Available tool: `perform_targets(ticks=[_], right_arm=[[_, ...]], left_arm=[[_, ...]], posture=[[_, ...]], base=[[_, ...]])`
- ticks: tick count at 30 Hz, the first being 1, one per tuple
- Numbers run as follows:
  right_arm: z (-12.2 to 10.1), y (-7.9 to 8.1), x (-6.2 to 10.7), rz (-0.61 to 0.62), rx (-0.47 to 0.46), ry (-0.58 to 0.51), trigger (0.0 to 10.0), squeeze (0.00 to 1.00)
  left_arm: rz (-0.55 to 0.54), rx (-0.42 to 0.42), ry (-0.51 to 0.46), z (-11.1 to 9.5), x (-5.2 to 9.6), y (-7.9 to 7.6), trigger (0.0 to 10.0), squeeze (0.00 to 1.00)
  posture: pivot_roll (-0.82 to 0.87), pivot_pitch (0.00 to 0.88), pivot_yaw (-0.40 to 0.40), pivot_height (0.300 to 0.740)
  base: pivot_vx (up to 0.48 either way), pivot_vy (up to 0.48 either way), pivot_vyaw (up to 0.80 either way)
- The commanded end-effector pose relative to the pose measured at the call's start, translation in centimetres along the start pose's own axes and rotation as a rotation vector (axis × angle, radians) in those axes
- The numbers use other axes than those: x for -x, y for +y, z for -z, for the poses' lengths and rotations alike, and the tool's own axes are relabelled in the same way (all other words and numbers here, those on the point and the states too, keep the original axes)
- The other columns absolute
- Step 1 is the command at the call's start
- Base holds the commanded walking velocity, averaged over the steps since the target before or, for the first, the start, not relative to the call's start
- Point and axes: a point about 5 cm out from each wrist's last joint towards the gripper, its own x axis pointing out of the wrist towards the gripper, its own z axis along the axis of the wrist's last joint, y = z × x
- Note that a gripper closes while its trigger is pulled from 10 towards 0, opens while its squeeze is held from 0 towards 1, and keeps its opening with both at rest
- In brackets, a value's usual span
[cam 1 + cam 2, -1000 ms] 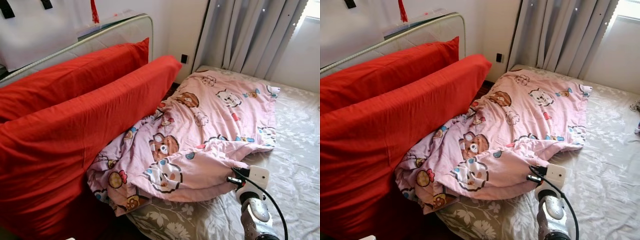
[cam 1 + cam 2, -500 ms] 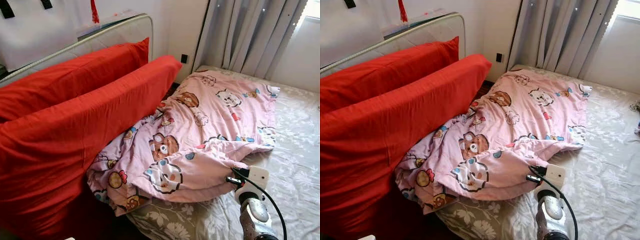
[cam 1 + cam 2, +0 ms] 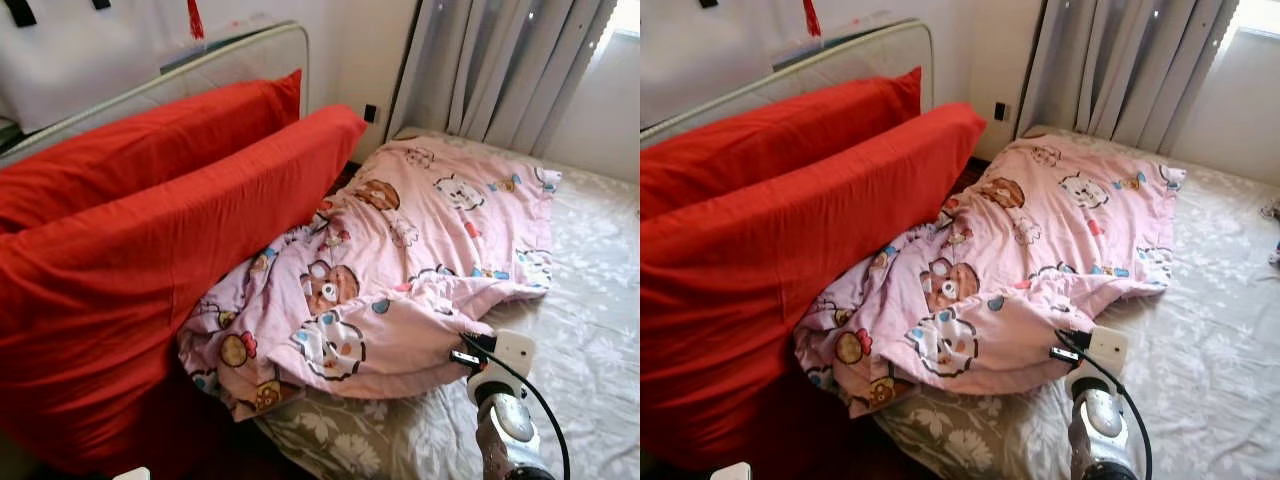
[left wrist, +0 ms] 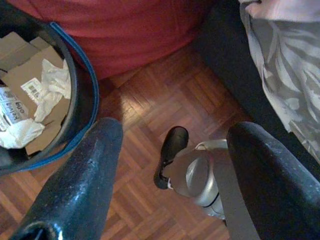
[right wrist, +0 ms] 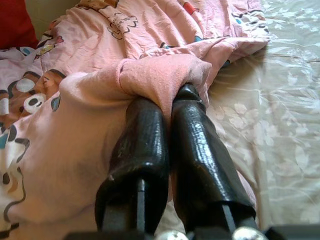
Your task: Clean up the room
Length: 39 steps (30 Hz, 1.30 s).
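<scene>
— From the head's left eye, what's on the bed (image 3: 590,330)?

— A pink cartoon-bear blanket (image 3: 400,270), crumpled, lying across the left and far part of the grey floral sheet. Two long red pillows (image 3: 150,250) stand on edge to its left, against the headboard (image 3: 230,55). Grey curtains (image 3: 500,65) hang at the far side.

— And the right arm?

— Its wrist sits at the blanket's near right edge, cable looping off it. The right eye shows the same scene.

— The left wrist camera?

— The left claw (image 4: 170,160) hangs over the parquet floor (image 4: 165,100), its fingers wide apart, nothing between them. A dark bin (image 4: 75,95) with cardboard and crumpled paper stands close by.

— The right wrist camera?

— The right claw (image 5: 172,107) has its fingers pressed together on a fold of the blanket's edge.
</scene>
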Motion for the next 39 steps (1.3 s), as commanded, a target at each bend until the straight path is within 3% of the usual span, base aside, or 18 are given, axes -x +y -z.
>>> perform_targets(ticks=[1, 39], right_arm=[[-0.5, 0.2, -0.2, 0.001, -0.003, -0.027, 10.0, 0.00], [-2.1, 0.0, -0.6, 0.036, -0.017, -0.117, 10.0, 0.00]], left_arm=[[0.002, -0.021, 0.028, 0.7, 0.2, 0.2, 10.0, 0.00], [0.005, -0.028, 0.032, 0.9, 0.3, 0.3, 10.0, 0.00]], posture=[[0.10, 0.003, -0.064, 0.740], [0.10, 0.017, -0.060, 0.740]], base=[[-0.262, 0.000, 0.00], [-0.245, 0.000, 0.00]])
